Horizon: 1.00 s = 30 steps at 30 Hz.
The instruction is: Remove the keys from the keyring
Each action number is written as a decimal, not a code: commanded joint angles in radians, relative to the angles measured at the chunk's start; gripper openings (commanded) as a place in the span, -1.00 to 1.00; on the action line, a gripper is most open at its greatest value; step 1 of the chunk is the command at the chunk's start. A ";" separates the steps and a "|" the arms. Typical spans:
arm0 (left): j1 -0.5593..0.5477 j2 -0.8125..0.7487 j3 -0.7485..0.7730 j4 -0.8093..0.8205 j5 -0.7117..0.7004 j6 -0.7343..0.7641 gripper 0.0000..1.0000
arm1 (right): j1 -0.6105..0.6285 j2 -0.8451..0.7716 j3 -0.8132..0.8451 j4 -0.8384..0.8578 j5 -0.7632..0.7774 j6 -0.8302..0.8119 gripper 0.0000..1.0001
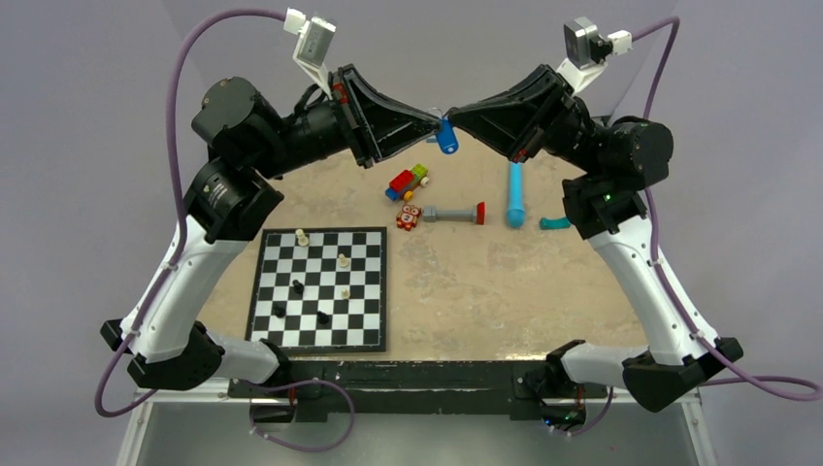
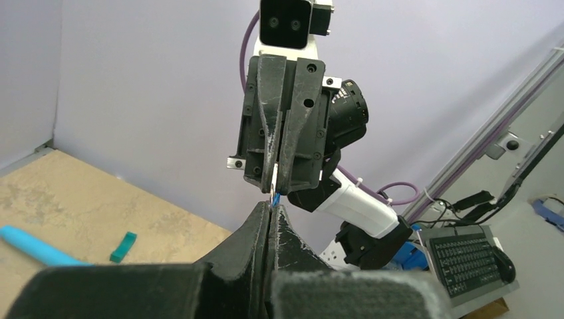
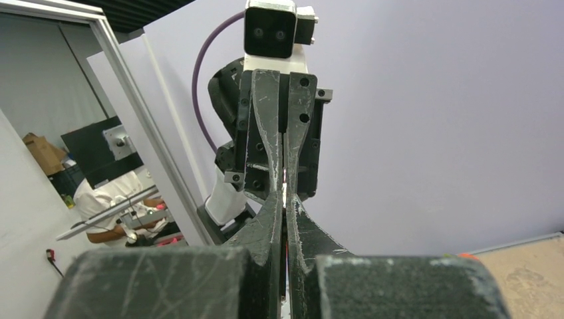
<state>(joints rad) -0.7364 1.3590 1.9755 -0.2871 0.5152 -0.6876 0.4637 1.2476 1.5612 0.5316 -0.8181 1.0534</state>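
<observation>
Closest to the left wrist camera, the left gripper (image 2: 271, 211) rises from the bottom of the frame with its two black fingers pressed together. Directly above it, pointing down, the right gripper (image 2: 275, 187) is also pinched shut, so the two meet tip to tip. A sliver of blue shows at the joint between them, and a pale metallic line runs up between the right gripper's fingers. It may be a key or the ring, but the view is too tight to say.

In the overhead view the two arms arch inward and the tips meet at the upper centre of the frame, raised above the table (image 1: 485, 291). The keyring (image 1: 445, 138) is held there, with its blue tag dangling freely just below the tips. The keys themselves are too small to make out and are probably hidden inside the pinch. Holding it in the air from opposite sides likely lets each arm grip a separate part and work them apart with nothing in the way.

Below the tag, on the tan table, lie a toy block car (image 1: 408, 182), a grey bar with a red end (image 1: 454, 214) and a light-blue cylinder (image 1: 515, 194). A chessboard (image 1: 320, 289) with a few pieces sits at lower left.
</observation>
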 commanded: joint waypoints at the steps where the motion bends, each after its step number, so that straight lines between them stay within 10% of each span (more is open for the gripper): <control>1: 0.008 -0.019 0.093 -0.029 -0.122 0.082 -1.00 | 0.005 -0.052 -0.001 -0.046 -0.073 -0.048 -1.00; 14: 0.052 -0.111 0.126 -0.405 -0.462 0.290 -1.00 | -0.064 -0.271 -0.143 -0.412 -0.016 -0.283 -1.00; 30: 0.053 -0.058 -0.276 -0.470 -0.206 0.124 -1.00 | -0.064 -0.273 -0.115 -1.110 0.380 -0.563 -1.00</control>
<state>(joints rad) -0.6872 1.2785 1.7931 -0.7704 0.1852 -0.5034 0.4034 0.9573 1.4254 -0.3801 -0.5812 0.5663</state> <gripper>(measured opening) 0.019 0.013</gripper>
